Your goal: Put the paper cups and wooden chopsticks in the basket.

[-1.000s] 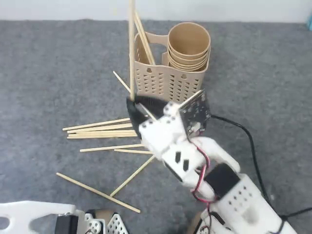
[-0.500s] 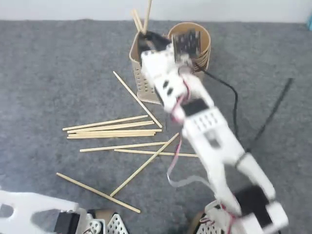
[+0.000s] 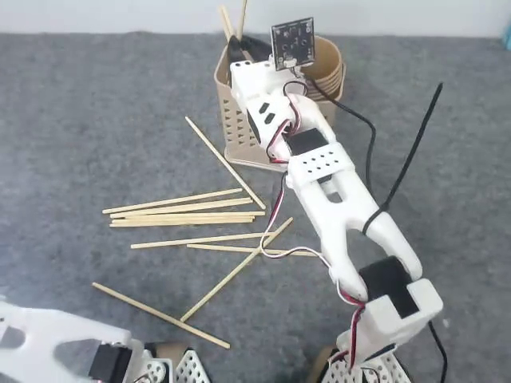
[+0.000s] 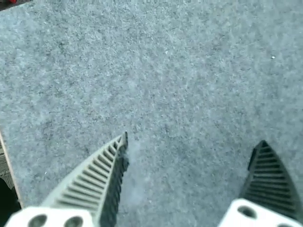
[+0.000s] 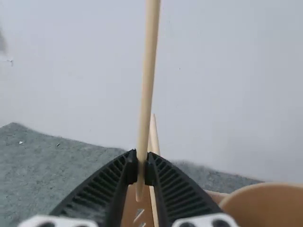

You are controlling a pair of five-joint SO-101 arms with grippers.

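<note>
Basket: a beige perforated basket [image 3: 239, 132] stands upright close to the far edge of the grey worktop [image 3: 96, 112], about midway along that edge.
Cups: a nested stack of paper cups [image 3: 330, 70] sits mouth up in the end of the basket nearer the worktop's right edge.
Chopsticks in the basket: a couple of wooden chopsticks [image 3: 225, 24] lean in the other end, with their tips above the rim.
Right fingers: the right fingers [image 5: 141, 165] are closed tight on one held chopstick [image 5: 147, 71]. It stands almost upright over the chopstick end of the basket. Its lower end is hidden behind the fingers, so it cannot be told whether it reaches inside.
Loose chopsticks: several loose chopsticks [image 3: 184, 214] lie flat on the worktop between the basket and the near edge. A bundle lies side by side, touching. One lies slanted [image 3: 223, 163] just beside the basket's near left corner, and others cross each other nearer the near edge.
Left fingers: the left fingers [image 4: 193, 142] are spread wide apart with nothing between them, above bare worktop. The left arm's base [image 3: 64, 351] sits at the near left corner.
In the way: the right arm [image 3: 335, 191] stretches from the near edge to the basket, covering part of its near wall and of the cup stack. A black cable [image 3: 407, 159] runs beside the arm.
</note>
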